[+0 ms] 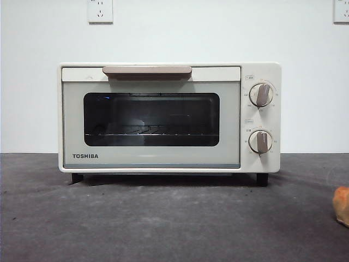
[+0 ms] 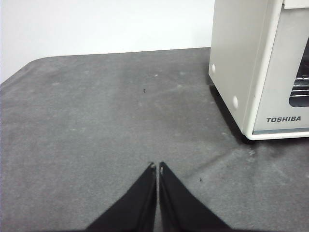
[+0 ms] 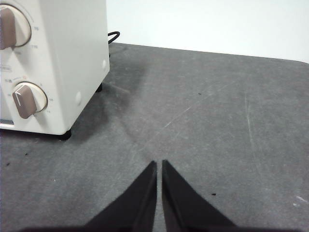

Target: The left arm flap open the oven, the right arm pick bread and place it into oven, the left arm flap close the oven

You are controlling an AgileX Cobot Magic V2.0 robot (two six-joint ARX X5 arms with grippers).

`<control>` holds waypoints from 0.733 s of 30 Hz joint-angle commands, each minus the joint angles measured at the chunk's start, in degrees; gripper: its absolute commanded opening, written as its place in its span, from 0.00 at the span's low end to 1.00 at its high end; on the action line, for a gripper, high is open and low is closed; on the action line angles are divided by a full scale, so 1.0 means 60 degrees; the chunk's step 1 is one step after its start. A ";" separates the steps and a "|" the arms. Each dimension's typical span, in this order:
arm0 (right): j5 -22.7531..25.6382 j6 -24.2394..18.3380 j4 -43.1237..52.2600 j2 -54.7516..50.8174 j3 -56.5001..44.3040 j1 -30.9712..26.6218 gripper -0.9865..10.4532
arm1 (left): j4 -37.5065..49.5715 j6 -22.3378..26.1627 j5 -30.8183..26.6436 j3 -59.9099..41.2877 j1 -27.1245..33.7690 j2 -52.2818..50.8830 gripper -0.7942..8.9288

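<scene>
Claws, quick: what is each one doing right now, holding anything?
Left claw: closed, holding nothing.
Right claw: closed, holding nothing.

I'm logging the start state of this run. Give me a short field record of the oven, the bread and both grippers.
oven: door shut, upright on the table
oven inside: wire rack visible through the window, no bread on it
bread: on the table at the front view's right edge, partly cut off
left gripper: shut, holding nothing, low over the table
right gripper: shut, holding nothing, low over the table
</scene>
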 commanded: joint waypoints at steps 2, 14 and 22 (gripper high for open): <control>-0.0007 0.0033 0.0113 -0.0015 -0.0062 0.0015 0.10 | -0.0047 -0.0772 -0.0022 -0.0197 -0.0007 -0.0011 0.09; -0.0852 0.2109 0.0076 -0.0011 0.0055 0.0033 0.10 | 0.0171 -0.3475 0.0357 0.0113 -0.0058 0.0036 0.09; -0.0732 0.3166 -0.0215 0.0036 0.1293 0.0033 0.10 | 0.0193 -0.4135 0.0339 0.1381 -0.0248 0.0721 0.09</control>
